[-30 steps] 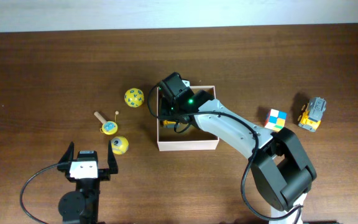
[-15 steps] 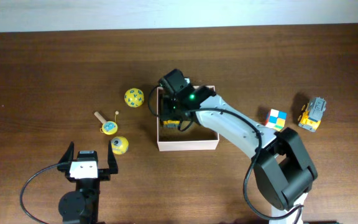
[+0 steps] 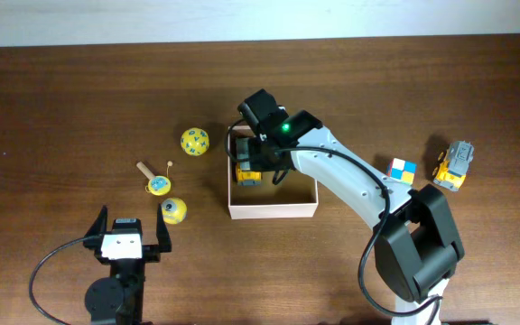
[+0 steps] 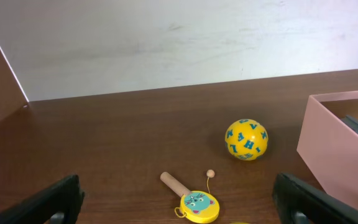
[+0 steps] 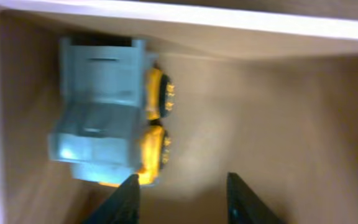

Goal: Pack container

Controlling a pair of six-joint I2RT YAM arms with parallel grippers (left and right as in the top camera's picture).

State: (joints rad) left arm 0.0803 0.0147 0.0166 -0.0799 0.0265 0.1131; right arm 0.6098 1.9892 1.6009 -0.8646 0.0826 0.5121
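The container [image 3: 273, 210] is a shallow square cardboard box with pale walls at the table's middle; its pink wall shows in the left wrist view [image 4: 334, 149]. A grey and yellow toy truck [image 3: 246, 171] lies inside at its left wall, seen close in the right wrist view [image 5: 107, 127]. My right gripper [image 3: 267, 162] hangs over the box interior, open and empty, its fingers [image 5: 179, 202] beside the truck. My left gripper [image 3: 126, 236] rests open near the front left, its fingers at the edges of the left wrist view [image 4: 179, 205].
A yellow ball with blue letters [image 3: 195, 142], a yellow rattle drum with wooden handle [image 3: 156, 183] and a second yellow ball [image 3: 173, 211] lie left of the box. A colour cube [image 3: 402, 171] and another grey-yellow truck [image 3: 452, 165] lie at the right.
The right gripper has drawn back to the right and up inside the box, leaving the truck lying at the left wall. The left arm has not moved.
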